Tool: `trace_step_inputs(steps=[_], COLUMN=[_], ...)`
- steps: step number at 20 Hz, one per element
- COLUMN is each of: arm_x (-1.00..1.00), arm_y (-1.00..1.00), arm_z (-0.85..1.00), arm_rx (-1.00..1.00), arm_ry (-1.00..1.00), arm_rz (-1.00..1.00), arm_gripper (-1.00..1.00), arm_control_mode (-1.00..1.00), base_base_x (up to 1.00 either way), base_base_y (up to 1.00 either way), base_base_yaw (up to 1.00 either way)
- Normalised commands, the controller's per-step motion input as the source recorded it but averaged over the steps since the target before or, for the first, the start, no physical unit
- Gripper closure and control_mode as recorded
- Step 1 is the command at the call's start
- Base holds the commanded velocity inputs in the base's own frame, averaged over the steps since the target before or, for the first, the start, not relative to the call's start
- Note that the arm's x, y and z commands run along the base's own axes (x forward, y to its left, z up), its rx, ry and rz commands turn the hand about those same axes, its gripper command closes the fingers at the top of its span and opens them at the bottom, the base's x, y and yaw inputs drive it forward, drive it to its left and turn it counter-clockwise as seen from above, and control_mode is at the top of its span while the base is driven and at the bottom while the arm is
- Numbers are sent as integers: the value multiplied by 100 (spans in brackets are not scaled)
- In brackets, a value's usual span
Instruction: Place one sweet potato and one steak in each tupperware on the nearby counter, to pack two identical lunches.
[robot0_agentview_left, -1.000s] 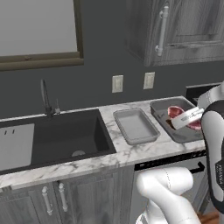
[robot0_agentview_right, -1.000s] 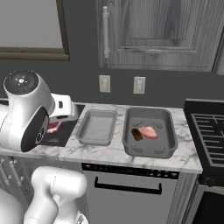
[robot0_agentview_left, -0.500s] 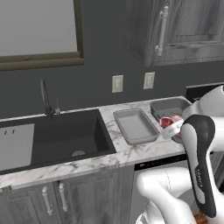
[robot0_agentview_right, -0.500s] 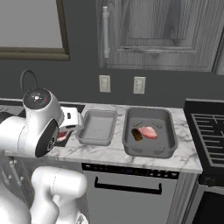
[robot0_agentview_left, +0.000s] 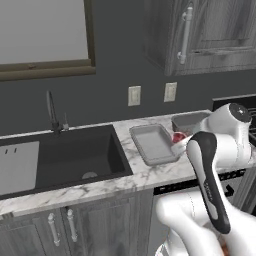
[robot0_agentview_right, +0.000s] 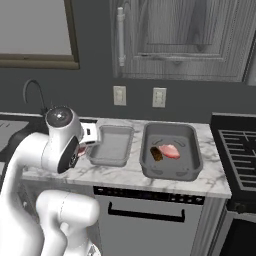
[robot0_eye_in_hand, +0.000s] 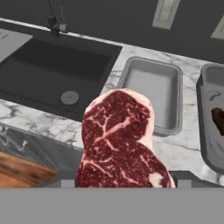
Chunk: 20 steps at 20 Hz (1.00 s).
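- One steak (robot0_eye_in_hand: 120, 142) stands up between the two finger tips in the hand view, red with pale marbling; the fingers are closed on it, wide apart because the piece is broad.
- In the right base view the gripper (robot0_agentview_right: 86, 142) hangs at the left end of the counter (robot0_agentview_right: 131, 175), just left of the empty tupperware (robot0_agentview_right: 111, 145). One second ago it was further left, half hidden behind the arm's big joint, so the arm has swung right and carried the steak toward the trays.
- In the left base view a bit of red (robot0_agentview_left: 178, 137) shows at the right edge of the same empty tupperware (robot0_agentview_left: 152, 144), where a second ago the meat was over the far right tray.
- The right tupperware (robot0_agentview_right: 170, 152) already holds a dark brown sweet potato (robot0_agentview_right: 156, 154) and a second steak (robot0_agentview_right: 170, 151), touching each other. I judge this lunch is packed.
- The left tray has nothing in it, so this steak should go there, and after it one more sweet potato is needed; where that one lies I cannot tell.
- Beyond the trays, the black sink (robot0_eye_in_hand: 52, 70) with its faucet (robot0_agentview_left: 52, 112) lies to the left, and the stove (robot0_agentview_right: 240, 145) to the right.
- Next move, in my judgement: bring the hand over the middle of the empty tray, lower it, then open.
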Motion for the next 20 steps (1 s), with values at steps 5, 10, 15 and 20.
trace_step_inputs(steps=[5, 10, 15, 20], arm_x=[70, 60, 55, 48], arm_y=[0, -6, -16, -16], arm_z=[-12, -13, -25, -45], arm_rx=[0, 0, 0, 0], arm_ry=[8, 14, 11, 3], arm_rz=[-1, -1, 0, 0], arm_gripper=[100, 100, 100, 100], arm_control_mode=[-100, -100, -100, -100], base_base_x=[0, 0, 0, 0], base_base_y=[0, 0, 0, 0], base_base_yaw=[0, 0, 0, 0])
